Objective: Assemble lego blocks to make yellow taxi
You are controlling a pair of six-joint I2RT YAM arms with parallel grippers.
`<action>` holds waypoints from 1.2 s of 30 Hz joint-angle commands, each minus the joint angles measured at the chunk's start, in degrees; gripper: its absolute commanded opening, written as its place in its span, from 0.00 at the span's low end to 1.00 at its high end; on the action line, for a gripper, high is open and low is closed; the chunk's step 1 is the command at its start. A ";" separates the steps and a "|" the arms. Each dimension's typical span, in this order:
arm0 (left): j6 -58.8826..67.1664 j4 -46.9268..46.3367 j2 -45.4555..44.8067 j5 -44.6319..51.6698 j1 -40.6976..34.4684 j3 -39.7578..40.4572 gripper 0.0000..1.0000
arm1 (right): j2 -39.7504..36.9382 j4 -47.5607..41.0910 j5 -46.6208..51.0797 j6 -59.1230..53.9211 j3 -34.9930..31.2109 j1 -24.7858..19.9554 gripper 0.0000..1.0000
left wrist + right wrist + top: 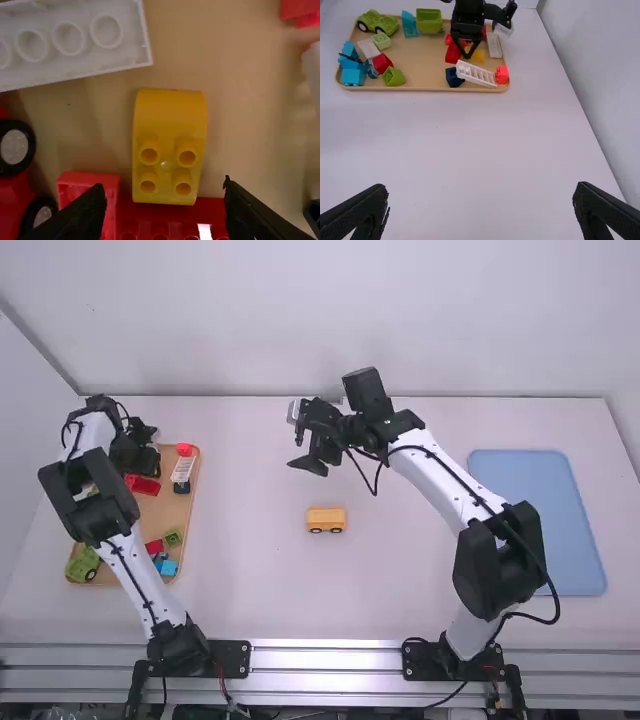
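over the tray (pixel 168 512), the left gripper (pixel 165 189), spread wide and empty, faces the yellow curved block (pixel 170 117); closing could snag the red brick (pixel 155 215) just beside it, skewing the grip. the right gripper (pixel 481 189), wide and empty, hangs beyond the yellow car base (pixel 326 519).

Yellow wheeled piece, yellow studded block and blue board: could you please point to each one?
Yellow wheeled piece (pixel 325 516), high view, body above wheels.
Yellow studded block (pixel 170 114), left wrist view, its smooth curved end.
Blue board (pixel 556 505), high view, bare surface.
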 commanded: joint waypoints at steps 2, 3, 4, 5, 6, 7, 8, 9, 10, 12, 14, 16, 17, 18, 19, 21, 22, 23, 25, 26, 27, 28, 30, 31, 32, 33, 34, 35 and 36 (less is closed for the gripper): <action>1.64 1.27 0.13 1.36 -0.33 -1.55 0.56 | 0.42 -0.13 -0.13 0.35 1.86 0.37 0.99; 1.62 2.10 0.13 1.29 -0.31 -2.05 0.54 | 0.42 -0.33 -0.15 0.35 1.86 0.26 0.99; 1.64 2.19 0.13 1.27 -0.33 -2.16 0.54 | 0.42 -0.37 -0.15 0.35 1.86 0.26 0.99; 1.66 2.25 0.13 1.11 -0.33 -2.40 0.54 | 0.42 -0.48 -0.07 0.35 1.86 0.28 0.99; 1.62 2.36 0.13 0.94 -0.33 -2.64 0.54 | 0.42 -0.57 0.09 0.35 1.86 0.28 0.99; 1.62 2.43 0.13 0.92 -0.31 -2.67 0.54 | 0.42 -0.57 0.13 0.35 1.86 0.28 0.99; 1.64 3.04 0.13 1.11 -0.31 -3.13 0.54 | 0.42 -0.57 0.74 0.35 1.86 0.28 0.99; 1.70 3.98 0.13 1.44 -0.33 -3.72 0.54 | 0.42 -0.59 0.83 0.37 1.86 0.28 0.99; 1.62 4.72 0.13 1.81 -0.33 -4.15 0.53 | 0.42 -0.61 0.83 0.35 1.86 0.28 0.99; 1.77 5.16 0.13 2.51 -0.33 -4.50 0.50 | 0.42 -0.63 0.74 0.37 1.86 0.28 0.99; 2.05 5.09 0.13 3.96 -0.33 -4.61 0.35 | 0.42 -0.83 0.74 0.35 1.86 0.28 0.99; 1.68 5.46 0.11 4.13 -0.31 -4.59 0.26 | 0.42 -0.90 0.94 0.35 1.86 0.28 0.99; 1.14 5.70 0.09 3.96 -0.33 -4.57 0.25 | 0.42 -0.98 1.03 0.35 1.86 0.28 0.99; -1.27 6.16 -0.28 3.76 -0.33 -4.35 0.21 | 0.42 -1.11 1.20 0.37 1.86 0.28 0.99; -1.81 6.16 -0.44 3.82 -0.33 -4.33 0.21 | 0.42 -1.18 1.18 0.35 1.86 0.28 0.99; -5.07 6.12 -1.99 3.91 -0.31 -4.26 0.19 | 0.42 -1.46 1.25 0.39 1.86 0.26 0.99; -6.21 5.86 -3.19 3.98 -0.33 -4.26 0.18 | 0.42 -1.62 1.60 0.37 1.86 0.13 0.99; -6.32 5.77 -3.41 4.00 -0.33 -4.28 0.18 | 0.42 -1.66 1.64 0.37 1.86 0.11 0.99; -5.86 4.72 -6.91 6.14 -0.37 -5.16 0.16 | 0.42 -2.29 2.54 0.37 1.86 -0.22 0.99; -5.35 4.61 -7.93 6.95 -0.42 -5.62 0.15 | 0.42 -2.40 2.56 0.35 1.86 -0.22 0.99; -4.48 4.68 -10.10 8.02 -0.68 -6.88 0.15 | 0.42 -2.75 2.49 0.37 1.86 -0.22 0.99; -3.93 5.90 -14.49 8.70 -1.46 -10.29 0.13 | 0.42 -3.06 2.43 0.37 1.86 -0.50 0.99; -3.96 8.46 -19.76 8.24 -2.47 -15.37 0.13 | 0.42 -3.45 2.43 0.35 1.86 -0.96 0.99; -4.02 11.02 -23.58 7.30 -3.32 -19.41 0.12 | 0.42 -3.61 2.45 0.33 1.86 -1.14 0.99; -3.54 13.22 -27.04 6.99 -4.15 -23.17 0.11 | 0.42 -3.80 2.43 0.35 1.86 -1.57 0.99; 0.33 14.80 -31.56 7.63 -5.57 -28.35 0.13 | 0.39 -3.98 2.43 0.35 1.86 -2.12 0.99; 1.99 14.88 -32.83 8.26 -6.10 -29.73 0.13 | 0.39 -4.00 2.43 0.37 1.86 -2.19 0.99; 7.65 14.60 -36.76 10.75 -8.11 -34.18 0.17 | 0.33 -4.00 2.43 0.37 1.86 -2.58 0.99; 13.66 13.38 -40.22 13.44 -10.49 -38.23 0.25 | 0.26 -4.07 2.43 0.37 1.86 -3.13 0.99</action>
